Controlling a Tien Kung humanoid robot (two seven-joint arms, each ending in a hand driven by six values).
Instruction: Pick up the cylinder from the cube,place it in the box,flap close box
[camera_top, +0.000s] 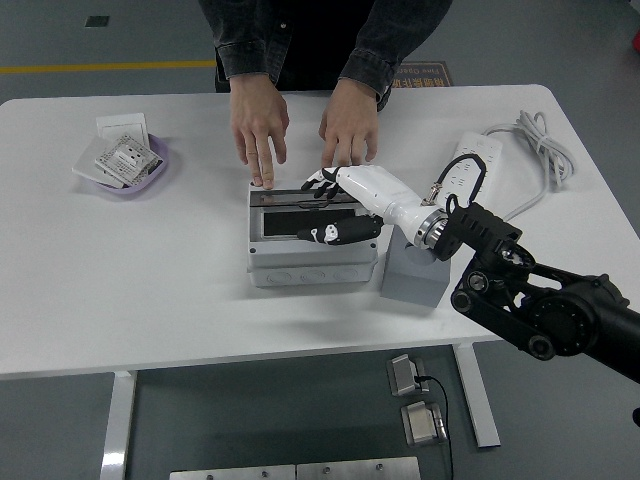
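The grey box (312, 264) stands mid-table with its clear flap lid (285, 214) still tilted up, only partly closed over the opening. My right hand (326, 210), white with black fingers, rests spread on top of the lid and holds nothing. Its thumb reaches toward the box's front edge. The grey cube (417, 281) sits just right of the box, partly hidden by my wrist. No cylinder shows anywhere; the inside of the box is dark under the lid. A person's hands (261, 126) (348, 126) rest at the box's far edge, fingertips touching its back rim.
A purple bowl (128, 166) with small packets sits at the far left. A white power strip (468, 166) and its coiled cable (541, 141) lie at the far right. The table's near edge runs close below the box and cube.
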